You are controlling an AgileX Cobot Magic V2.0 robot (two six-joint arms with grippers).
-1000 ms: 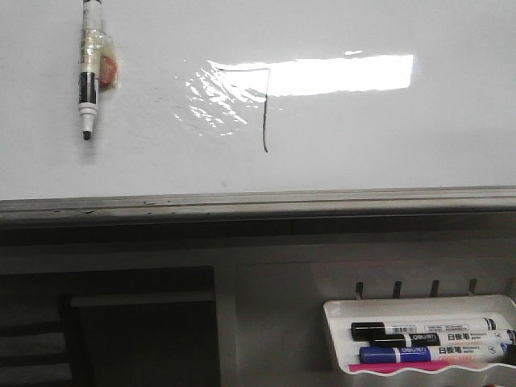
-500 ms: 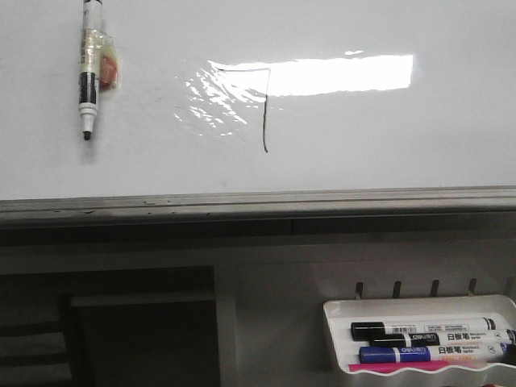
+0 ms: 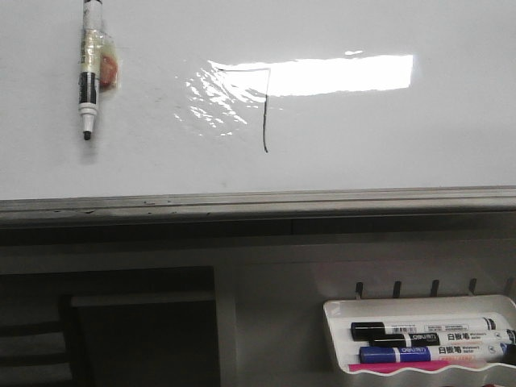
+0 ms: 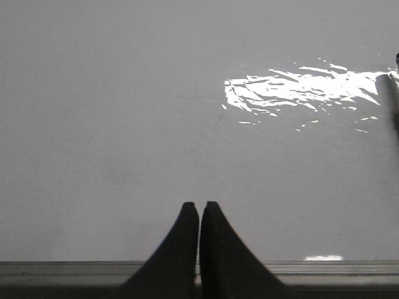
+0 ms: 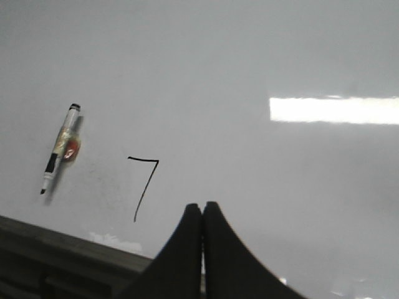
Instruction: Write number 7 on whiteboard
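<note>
The whiteboard [image 3: 363, 153] fills the upper part of the front view, with a bright light reflection on it. A thin black number 7 [image 3: 265, 113] is drawn on it near the middle; it also shows in the right wrist view [image 5: 144, 187]. A black-and-white marker [image 3: 88, 76] with a taped orange patch sticks to the board at the upper left, cap off, tip down; it also shows in the right wrist view [image 5: 59, 148]. My left gripper [image 4: 199, 204] is shut and empty before the blank board. My right gripper [image 5: 202, 204] is shut and empty, to the right of the 7.
The board's grey frame edge [image 3: 258, 201] runs across below it. A white marker tray [image 3: 339, 318] hangs at the lower right with several markers [image 3: 427, 332] in it. A dark shelf opening [image 3: 121, 330] lies at the lower left.
</note>
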